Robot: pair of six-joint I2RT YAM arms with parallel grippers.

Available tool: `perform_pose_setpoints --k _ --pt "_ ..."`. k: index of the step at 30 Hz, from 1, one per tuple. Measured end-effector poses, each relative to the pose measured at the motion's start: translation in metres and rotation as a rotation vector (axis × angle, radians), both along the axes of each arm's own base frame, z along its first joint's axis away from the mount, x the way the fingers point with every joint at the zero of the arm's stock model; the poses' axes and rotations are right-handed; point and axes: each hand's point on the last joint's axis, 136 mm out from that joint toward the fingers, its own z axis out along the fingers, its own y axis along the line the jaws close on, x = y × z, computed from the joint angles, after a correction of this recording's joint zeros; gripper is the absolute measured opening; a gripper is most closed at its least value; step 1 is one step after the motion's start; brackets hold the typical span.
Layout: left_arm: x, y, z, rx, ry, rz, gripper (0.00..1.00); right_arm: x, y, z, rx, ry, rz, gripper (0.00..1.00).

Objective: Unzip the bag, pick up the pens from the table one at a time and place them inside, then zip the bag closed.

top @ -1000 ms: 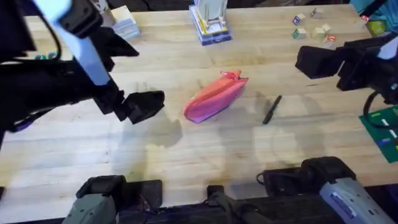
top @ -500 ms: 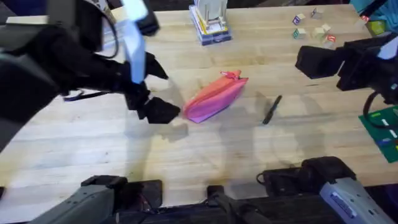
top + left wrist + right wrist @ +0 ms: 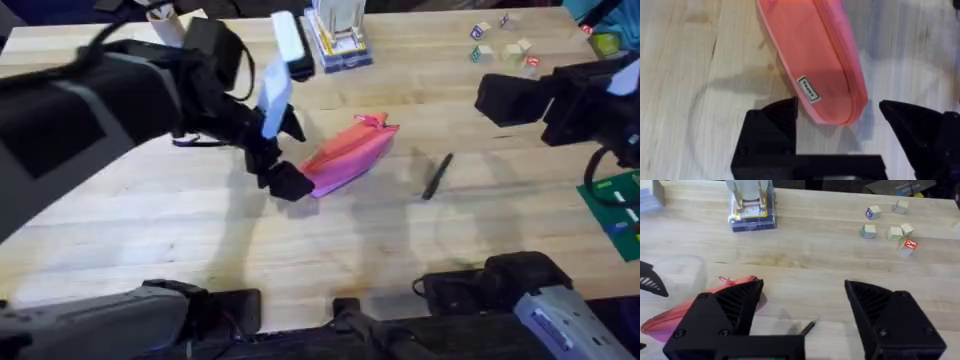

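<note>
Two spread left fingers [image 3: 790, 117] flanking pink bag [image 3: 815, 60], pen [image 3: 437, 176] beside

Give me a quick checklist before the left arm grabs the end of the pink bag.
1. Left claw open: ok, its fingers are spread apart.
2. Claw lined up with the bag: ok, the bag's near end sits between the fingers in the left wrist view.
3. Claw touching the bag: cannot tell; in the overhead view the claw sits right at the bag's end.
4. Zipper shut, needs opening: ok, the seam along the top looks closed.
5. Pen out of the way: ok, it lies on the table to the bag's right, apart from it.
6. Right claw open and clear: ok, fingers spread, away from the bag.
</note>
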Motion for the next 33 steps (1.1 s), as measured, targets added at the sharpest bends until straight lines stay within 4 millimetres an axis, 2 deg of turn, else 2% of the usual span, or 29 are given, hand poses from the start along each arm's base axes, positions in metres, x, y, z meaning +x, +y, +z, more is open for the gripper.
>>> perform_pose_setpoints --k 3,7,18,19,21,22,23,24,29,33 --pt "-0.007 -0.014 -0.010 -0.004 0.033 -0.050 0.995 0.000 0.000 0.000 0.000 0.000 0.000 0.998" --pt "-0.010 -0.016 -0.020 0.006 0.069 -0.060 0.995 0.000 0.000 0.000 0.000 0.000 0.000 0.998" --pt "-0.010 -0.016 -0.022 0.008 0.074 -0.060 0.996 0.000 0.000 0.000 0.000 0.000 0.000 0.997" --pt "-0.010 -0.016 -0.022 0.008 0.074 -0.060 0.934 0.000 0.000 0.000 0.000 0.000 0.000 0.997" --pt "-0.009 -0.016 -0.022 0.007 0.070 -0.061 0.741 0.000 0.000 0.000 0.000 0.000 0.000 0.997" --pt "-0.008 -0.016 -0.022 0.008 0.067 -0.060 0.599 0.000 0.000 0.000 0.000 0.000 0.000 0.998" --pt "-0.007 -0.016 -0.022 0.009 0.063 -0.059 0.135 0.000 0.000 0.000 0.000 0.000 0.000 0.998" --pt "-0.006 -0.016 -0.022 0.009 0.057 -0.058 0.069 0.000 0.000 0.000 0.000 0.000 0.000 0.998" --pt "-0.005 -0.016 -0.022 0.009 0.050 -0.057 0.044 0.002 0.006 -0.002 0.014 0.011 0.029 0.998" --pt "-0.005 -0.016 -0.022 0.009 0.050 -0.057 0.041 0.012 0.019 -0.018 0.053 0.085 0.098 0.998"
